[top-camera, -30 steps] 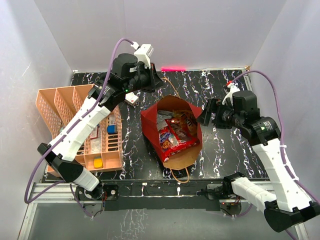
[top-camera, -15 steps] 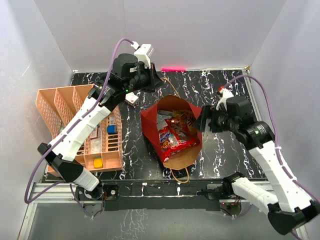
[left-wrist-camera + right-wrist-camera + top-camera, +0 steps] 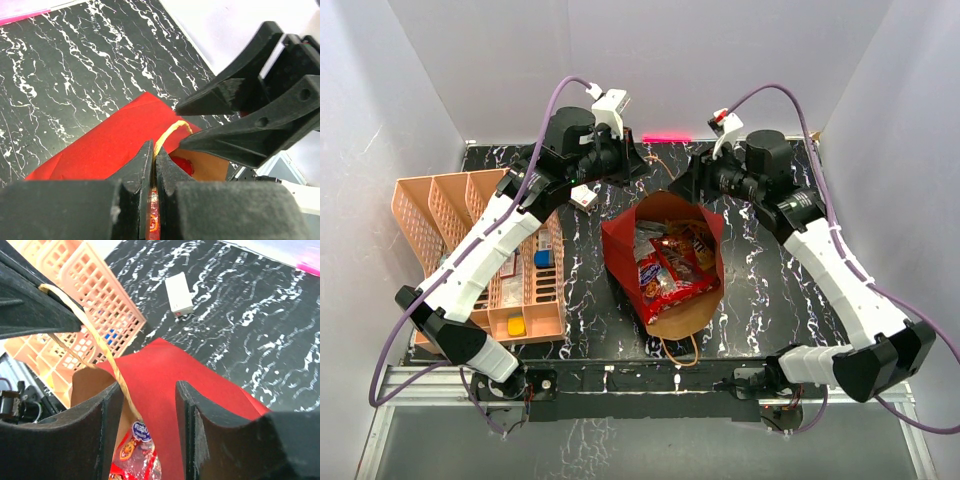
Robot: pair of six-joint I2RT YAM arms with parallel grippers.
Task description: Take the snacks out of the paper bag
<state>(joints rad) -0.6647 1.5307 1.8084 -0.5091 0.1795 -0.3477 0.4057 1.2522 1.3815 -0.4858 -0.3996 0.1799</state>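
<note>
Your left gripper pinches the cord handle of the paper bag, which sits open on the counter. Your right gripper hangs spread over its far rim; the snacks lie inside.

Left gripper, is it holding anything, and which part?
Yes: the left gripper pinches the paper bag by its cord handle. The right gripper is open, holding nothing.

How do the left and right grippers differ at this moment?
The left gripper has its fingers shut, pinching the cord handle of the paper bag. The right gripper has its fingers spread and holds nothing. The left gripper is at the bag's far left, the right gripper at its far right. Both hang near the bag's far rim, facing each other.
</note>
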